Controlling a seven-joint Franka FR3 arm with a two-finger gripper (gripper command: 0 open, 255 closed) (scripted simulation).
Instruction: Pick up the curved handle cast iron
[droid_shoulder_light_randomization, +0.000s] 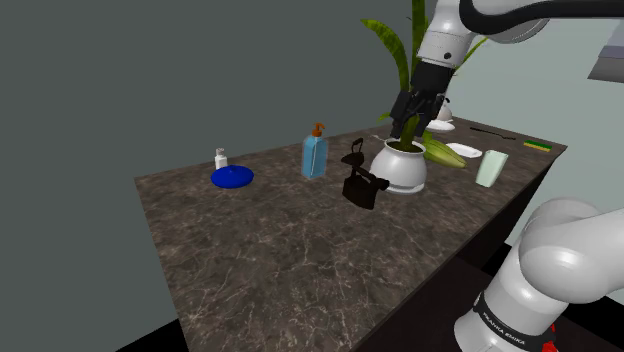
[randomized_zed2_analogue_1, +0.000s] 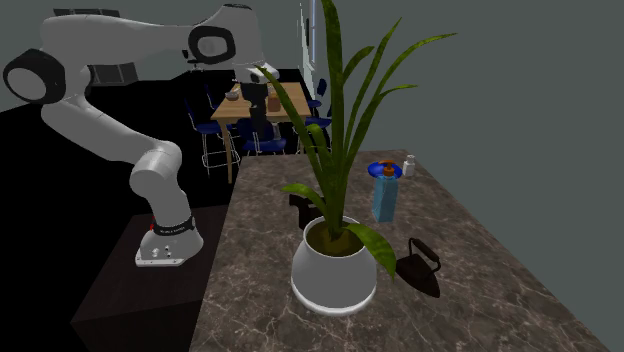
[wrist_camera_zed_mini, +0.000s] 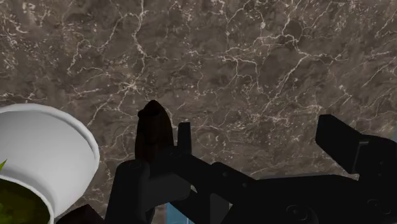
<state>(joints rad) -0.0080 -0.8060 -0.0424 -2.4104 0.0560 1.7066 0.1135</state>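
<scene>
1. Fingers (wrist_camera_zed_mini: 342, 145): black, spread apart and pinching nothing. In the shoulder view they hang among the leaves above the potted plant (droid_shoulder_light_randomization: 401, 165), well clear of the bench (droid_shoulder_light_randomization: 260, 260).
2. Curved handle cast iron (droid_shoulder_light_randomization: 361, 184): a small black iron standing upright on the bench. It sits just beside the plant's white pot, between the pot and the blue soap dispenser (droid_shoulder_light_randomization: 315, 155).
3. Handle (randomized_zed2_analogue_1: 421, 248): a thin arch rising over the body. This is judged the natural hold, with the fingers closing across the arch near its crown.
4. Handling (judged): rigid, and dense and heavy for its size. It will not give under pressure, but an off-centre hold may let the body swing or slip.
5. Hazard (judged): leaves and pot crowd one flank, so the open side towards the dispenser looks freer.
6. Blue plate (droid_shoulder_light_randomization: 232, 178): well apart from the iron.
</scene>
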